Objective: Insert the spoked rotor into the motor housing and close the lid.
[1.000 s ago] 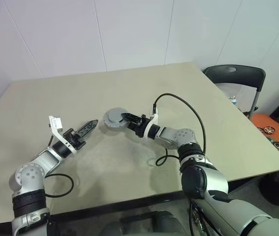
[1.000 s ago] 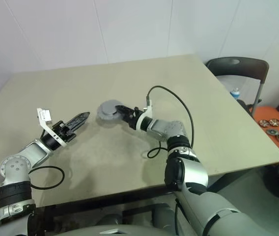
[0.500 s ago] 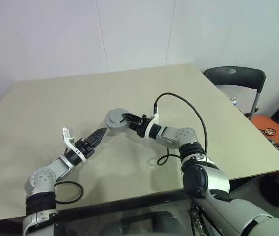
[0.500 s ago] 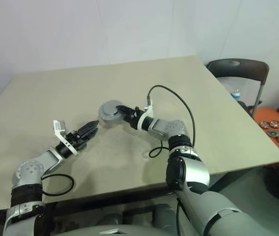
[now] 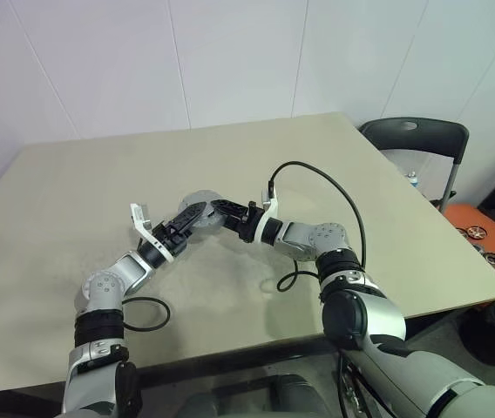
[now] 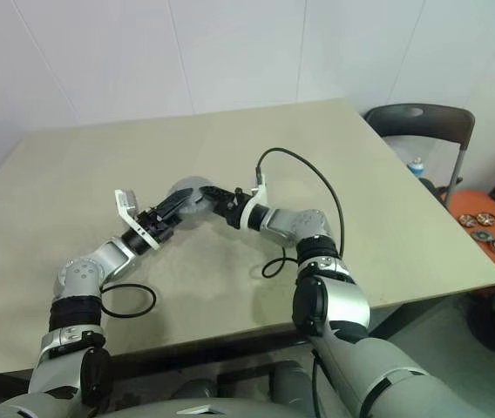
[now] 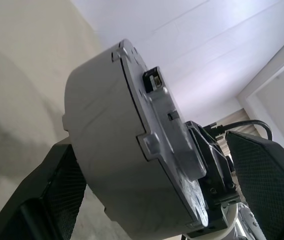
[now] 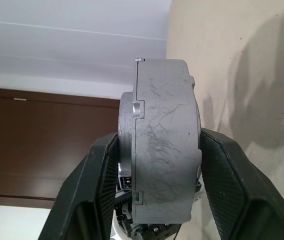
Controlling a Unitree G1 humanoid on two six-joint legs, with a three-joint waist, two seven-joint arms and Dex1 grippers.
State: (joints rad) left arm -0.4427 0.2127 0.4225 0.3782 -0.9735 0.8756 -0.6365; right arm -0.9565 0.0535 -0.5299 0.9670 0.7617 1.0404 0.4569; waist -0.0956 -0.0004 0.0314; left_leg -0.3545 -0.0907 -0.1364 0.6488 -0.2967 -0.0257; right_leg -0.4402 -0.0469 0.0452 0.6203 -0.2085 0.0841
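The motor housing (image 5: pixel 195 201) is a grey round case held roughly flat just above the beige table (image 5: pixel 99 183), with a lid seam running round it (image 7: pixel 132 105). My right gripper (image 5: pixel 217 207) is shut on it, one finger (image 8: pixel 89 200) on each flat face. From the other side my left gripper (image 5: pixel 191 218) stands open around the case. One of its fingers (image 7: pixel 57 195) lies close under the case's body and the other finger (image 7: pixel 267 180) stands well off the lid side. The spoked rotor is hidden.
A black cable (image 5: pixel 317 178) loops from my right wrist over the table. A dark chair (image 5: pixel 417 139) stands past the table's right edge, with an orange tray (image 5: pixel 491 239) of round parts on the floor beside it.
My left arm has swung in to the right and forward, from the table's left side up to the housing, and its jaws have opened. The right gripper and housing have kept still.
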